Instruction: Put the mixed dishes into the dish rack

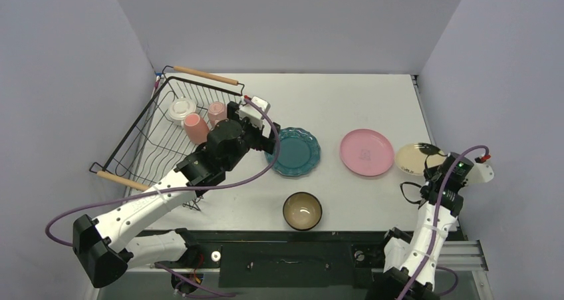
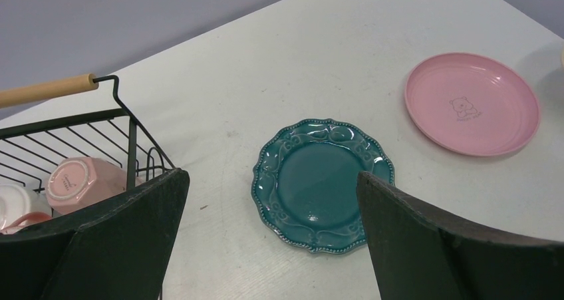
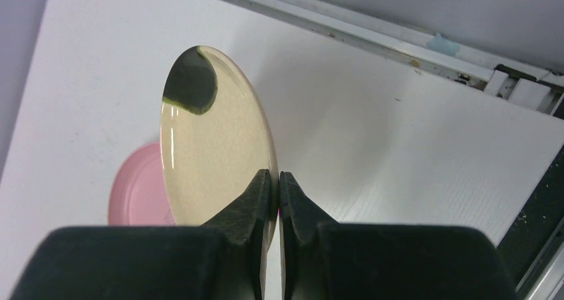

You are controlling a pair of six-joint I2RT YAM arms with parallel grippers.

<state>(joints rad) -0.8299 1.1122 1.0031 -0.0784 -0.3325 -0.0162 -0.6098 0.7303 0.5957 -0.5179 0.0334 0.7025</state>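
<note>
While your right claw (image 3: 276, 177) is clamped on the rim of the cream plate (image 3: 213, 147) at the right side of the worktop (image 1: 346, 100), your left claw (image 2: 271, 175) hangs with its jaws spread wide, holding nothing, above the teal scalloped plate (image 1: 296, 151) just beside the dish rack (image 1: 133, 140). Inside the rack you have the white mug (image 1: 181, 108) and the two pink mugs (image 1: 195, 127). The pink plate (image 1: 366, 151) lies flat between the teal and cream plates, and the dark bowl (image 1: 302, 211) sits upright near the front edge.
</note>
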